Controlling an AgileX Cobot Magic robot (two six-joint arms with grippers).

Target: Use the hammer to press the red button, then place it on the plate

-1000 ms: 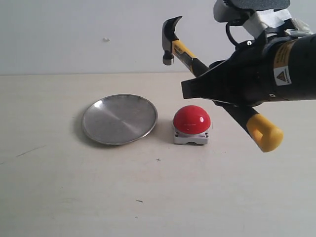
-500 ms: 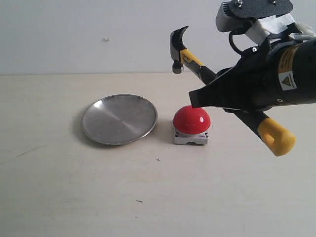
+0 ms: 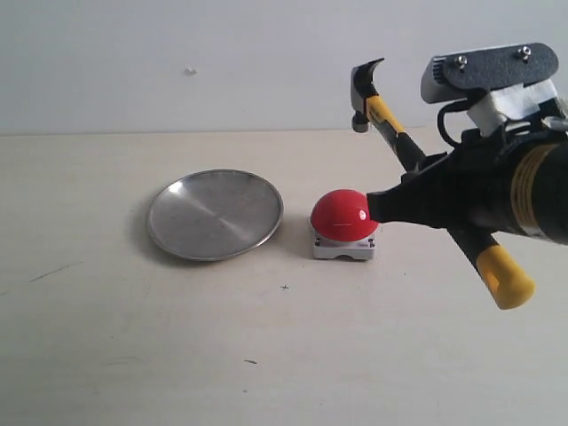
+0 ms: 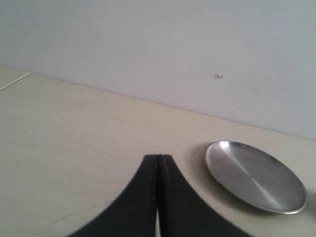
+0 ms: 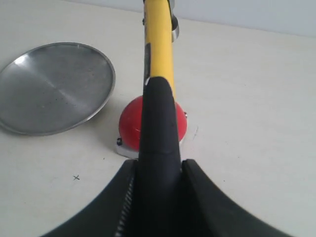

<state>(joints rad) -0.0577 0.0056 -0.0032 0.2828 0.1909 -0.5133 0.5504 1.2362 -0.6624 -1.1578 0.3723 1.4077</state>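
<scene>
Metal plate [image 3: 215, 215] lies just beside the red button [image 3: 342, 213], hammer [image 3: 389, 120] aloft.

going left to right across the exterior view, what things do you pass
plate → red button → hammer

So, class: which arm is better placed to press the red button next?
Right: the right hand grips the hammer, raised near the button; the left hand is shut and empty.
</scene>
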